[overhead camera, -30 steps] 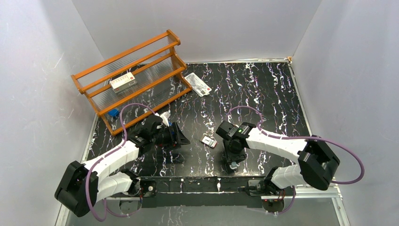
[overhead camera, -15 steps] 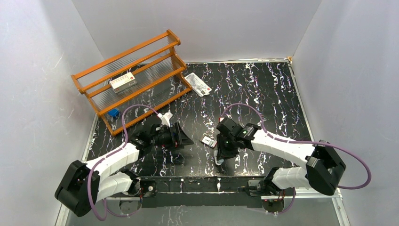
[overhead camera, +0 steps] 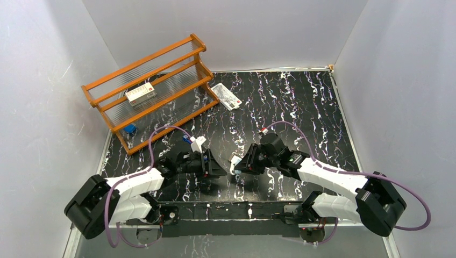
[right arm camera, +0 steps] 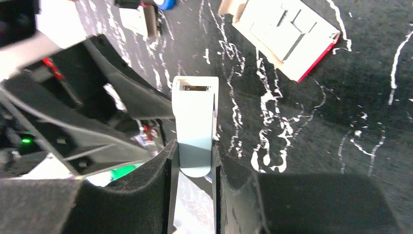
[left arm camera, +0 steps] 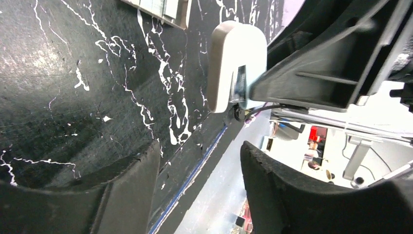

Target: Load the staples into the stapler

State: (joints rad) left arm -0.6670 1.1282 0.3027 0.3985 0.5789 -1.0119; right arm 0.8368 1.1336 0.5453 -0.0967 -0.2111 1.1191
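Front centre tight: left hand (left arm camera: 199, 152) and right hand (right arm camera: 195, 148) nearly tip to tip, stapler (right arm camera: 195, 117) jutting between them. Just beyond lies the staple box (right arm camera: 287, 41). Back left walled off by rack (overhead camera: 150, 91). Right half of worktop (overhead camera: 306, 107) open.

The stapler (right arm camera: 195, 122), a narrow, pale blue-grey body, is clamped in the right gripper (right arm camera: 195, 158) and sticks out lengthwise. Its far end is open and shows a silvery channel inside. The staples box (right arm camera: 285, 36), red-and-white cardboard, lies flat on the table (right arm camera: 365, 97) just beyond the stapler and apart from it, its pale inner tray facing up with grey strips.
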